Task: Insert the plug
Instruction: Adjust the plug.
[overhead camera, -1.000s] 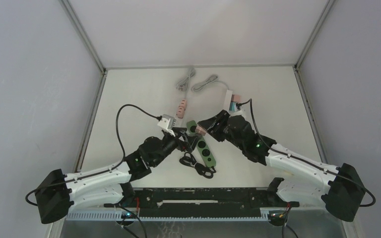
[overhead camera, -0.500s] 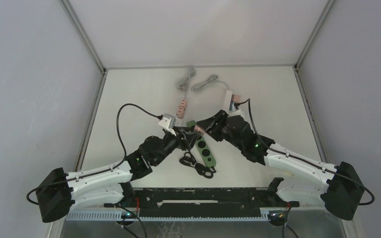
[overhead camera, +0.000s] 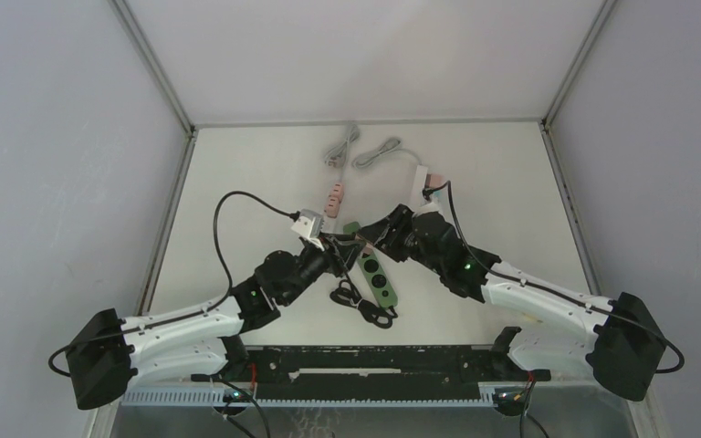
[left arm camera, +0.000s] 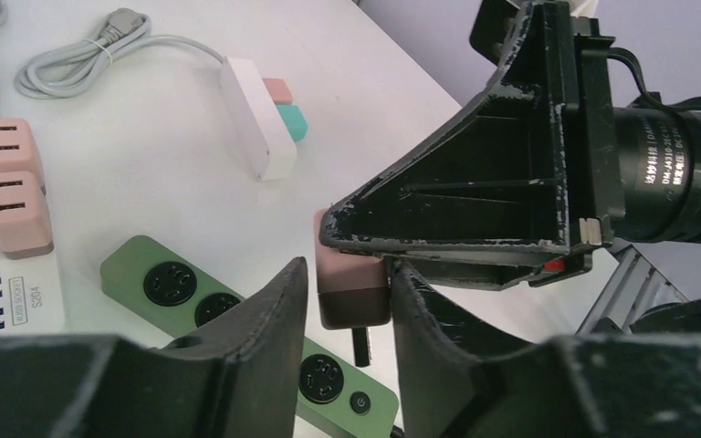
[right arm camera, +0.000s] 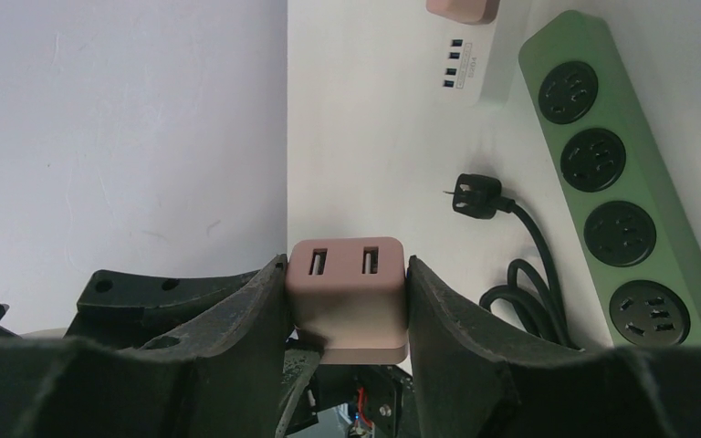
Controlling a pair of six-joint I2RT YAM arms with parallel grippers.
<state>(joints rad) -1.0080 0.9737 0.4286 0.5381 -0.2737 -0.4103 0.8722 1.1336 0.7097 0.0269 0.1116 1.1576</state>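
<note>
Above the long green plastic power strip [right arm camera: 621, 182], the right hand [right arm camera: 347, 283] pinches the pink cube-shaped plug [right arm camera: 349, 297]. The left hand [left arm camera: 349, 274] brackets it, grip unclear. The plug is not yet inserted.

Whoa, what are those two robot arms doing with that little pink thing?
The right gripper is pinching a pink plug between its fingers, held over the green power strip. The left gripper has a finger on each side of the same plug, but it is hard to tell if it is squeezing. The plug is not in a socket yet.
</note>
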